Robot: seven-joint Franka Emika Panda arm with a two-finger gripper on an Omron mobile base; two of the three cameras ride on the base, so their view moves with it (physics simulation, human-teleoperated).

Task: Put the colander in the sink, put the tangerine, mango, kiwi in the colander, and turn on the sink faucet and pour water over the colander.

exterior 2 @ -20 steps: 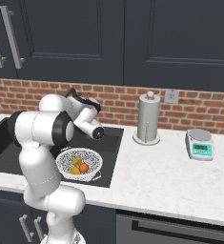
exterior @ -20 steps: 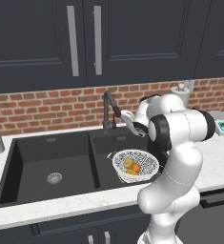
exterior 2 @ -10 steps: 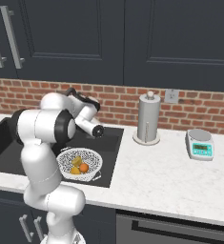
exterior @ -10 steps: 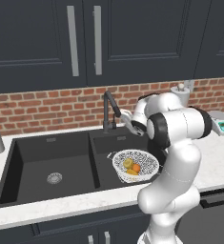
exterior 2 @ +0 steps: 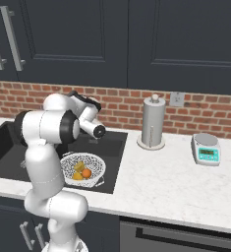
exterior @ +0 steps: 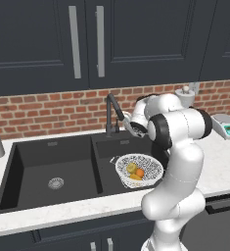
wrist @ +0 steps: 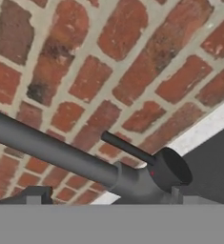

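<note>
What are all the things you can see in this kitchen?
sink: one, matte black, two basins, set in the white counter.
colander: one, white with tiny dark holes, in the right basin.
tangerine: one, deep orange, in the colander.
mango: one, yellow-orange, in the colander beside the tangerine.
sink faucet: one, black, behind the sink by the brick wall; no water runs from it.
lever: one, thin and dark, on the faucet, close up in the hand view.
paper towel roll: one, grey, upright on the counter right of the sink.
kitchen scale: one, white and teal, further right on the counter.
cabinets: dark, above the brick wall.
gripper: one, open, close beside the faucet.
</note>
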